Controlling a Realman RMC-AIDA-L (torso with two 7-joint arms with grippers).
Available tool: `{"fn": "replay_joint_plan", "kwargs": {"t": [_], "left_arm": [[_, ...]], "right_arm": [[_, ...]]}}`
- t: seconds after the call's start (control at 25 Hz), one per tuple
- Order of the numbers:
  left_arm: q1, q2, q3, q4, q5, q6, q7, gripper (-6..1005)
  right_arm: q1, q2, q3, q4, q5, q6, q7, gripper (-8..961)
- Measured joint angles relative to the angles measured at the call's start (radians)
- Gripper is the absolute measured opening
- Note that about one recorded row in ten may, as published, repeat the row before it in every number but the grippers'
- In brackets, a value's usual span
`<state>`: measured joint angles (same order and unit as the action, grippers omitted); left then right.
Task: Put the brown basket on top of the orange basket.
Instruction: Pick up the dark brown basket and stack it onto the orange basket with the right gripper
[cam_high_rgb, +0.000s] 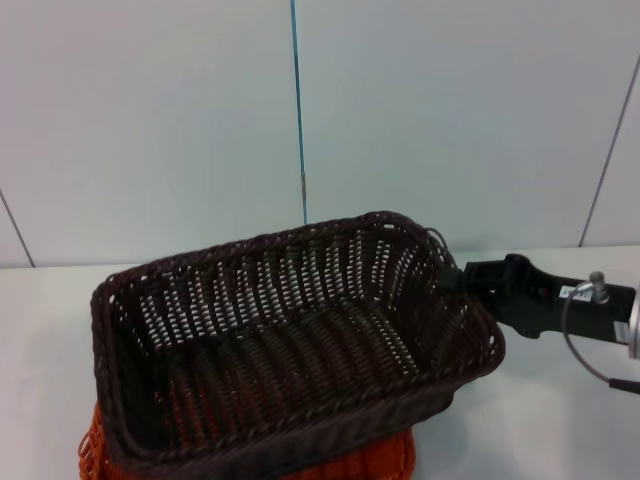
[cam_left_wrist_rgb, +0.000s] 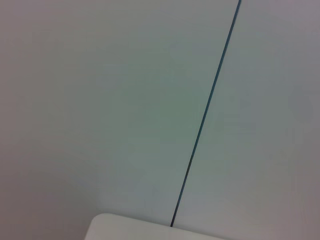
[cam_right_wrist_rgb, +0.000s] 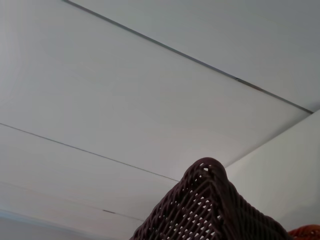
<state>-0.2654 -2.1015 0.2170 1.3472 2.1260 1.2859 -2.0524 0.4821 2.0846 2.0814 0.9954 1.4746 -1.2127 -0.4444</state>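
A white surface runs across the lower part of the head view, meeting a pale panelled wall behind it. A thin blue-green vertical seam splits the wall panels (darker grey seams slant at the far left and right edges). The left wrist view shows one rounded corner of the surface.

Dark chocolate-brown open-weave brown basket; bright orange woven orange basket; black right tool; white tabletop.
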Motion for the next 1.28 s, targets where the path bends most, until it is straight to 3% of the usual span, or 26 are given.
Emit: {"fn": "replay_joint_plan", "kwargs": {"t": [0.6, 1.08, 1.28], "left_arm": [[0.002, 0.0, -0.001, 0.001, 0.0, 0.001, 0.0, 661], [0.002, 0.0, -0.002, 0.001, 0.0, 0.001, 0.0, 661], [0.003, 0.0, -0.005, 0.001, 0.0, 0.001, 0.0, 661]], "right_arm": [[-0.109, 0.002, -0.251, 0.009, 0.209, 0.209, -0.094, 188], [-0.145, 0.004, -0.399, 0.012, 0.35, 0.332, -0.178, 188], [-0.202, 0.004, -0.483, 0.088, 0.382, 0.409, -0.193, 188]]}}
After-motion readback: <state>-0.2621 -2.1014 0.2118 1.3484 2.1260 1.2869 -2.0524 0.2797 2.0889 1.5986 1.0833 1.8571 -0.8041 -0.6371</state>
